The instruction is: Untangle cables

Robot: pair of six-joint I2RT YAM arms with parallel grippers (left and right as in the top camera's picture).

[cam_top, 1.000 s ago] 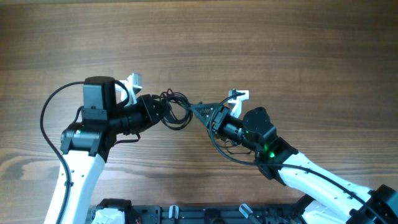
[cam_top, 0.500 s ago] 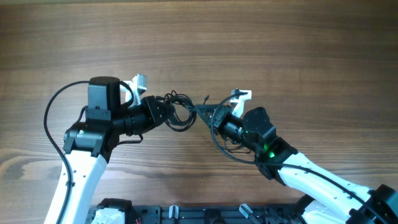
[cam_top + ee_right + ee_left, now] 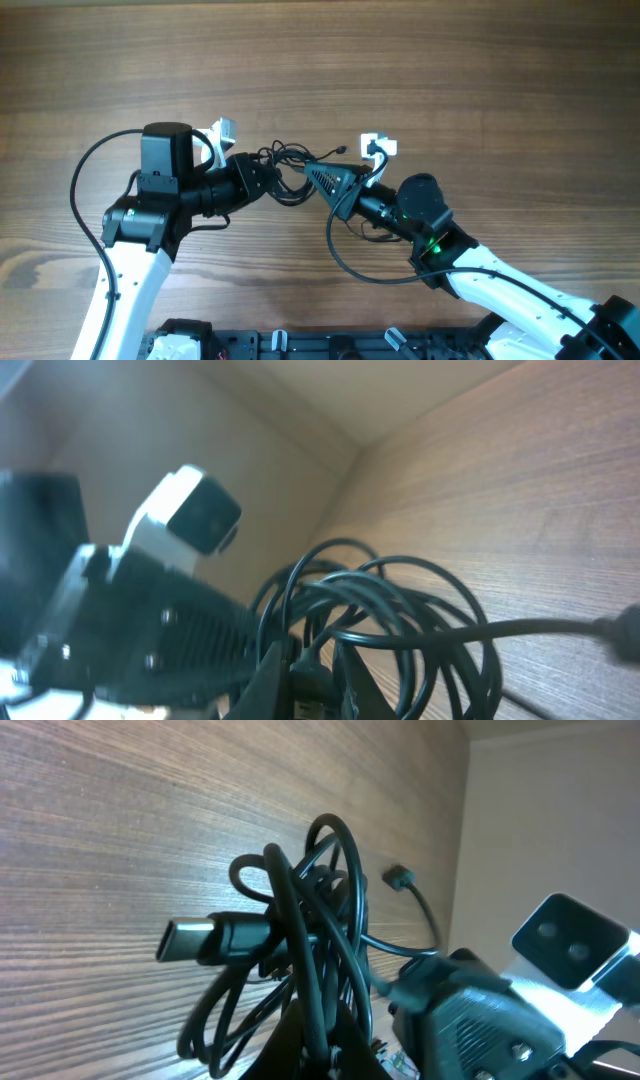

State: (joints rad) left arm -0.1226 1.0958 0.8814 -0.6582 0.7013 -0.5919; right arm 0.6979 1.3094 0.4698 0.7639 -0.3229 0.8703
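Wood-grain table [image 3: 400, 60], overhead view: both arms meet left of centre, tips facing each other across one knot. The cables [image 3: 287, 170] form a small black tangle lifted between the two tips, with thin loops spilling toward the far side.

Left gripper [image 3: 268, 182]: jaws clenched on the tangle. In its wrist view several cords cross over the closed fingertips [image 3: 315, 1040]; a flat plug [image 3: 200, 938] sticks out leftward from the bundle, and a small connector [image 3: 400, 878] hangs free on a single strand to the right.

Right gripper [image 3: 322, 178]: jaws closed, pinching a cord at the tangle's right edge. In its wrist view the dark fingers [image 3: 270, 670] sit together with a strand between them, the loops fanning out above the table.
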